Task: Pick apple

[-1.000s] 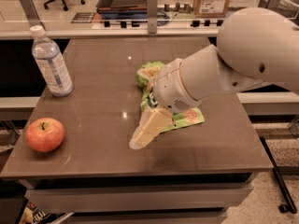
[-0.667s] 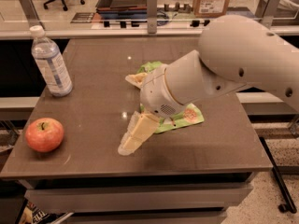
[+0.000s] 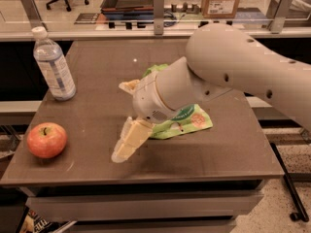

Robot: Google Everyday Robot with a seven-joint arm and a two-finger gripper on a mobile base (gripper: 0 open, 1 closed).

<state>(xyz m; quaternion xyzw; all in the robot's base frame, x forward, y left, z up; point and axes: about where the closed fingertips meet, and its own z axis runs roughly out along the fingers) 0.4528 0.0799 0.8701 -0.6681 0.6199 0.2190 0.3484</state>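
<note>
Table (image 3: 218, 149): brown top; its front edge runs below the gripper (image 3: 127, 144).
Arm (image 3: 233, 67): white, coming in from the right of the view and passing over the bag.
Bag (image 3: 187, 120): green, just behind and right of the gripper, partly under the arm.
Bottle (image 3: 53, 64): upright, well up and left of the gripper.
Apple (image 3: 46, 140): left of the gripper, apart from it, at the front-left corner (only bare tabletop between them).
Gripper: low over the table, pointing down-left; its fingers are wide apart.
Change: since a second ago the gripper has shifted left towards the apple; apple and bottle are unmoved.
</note>
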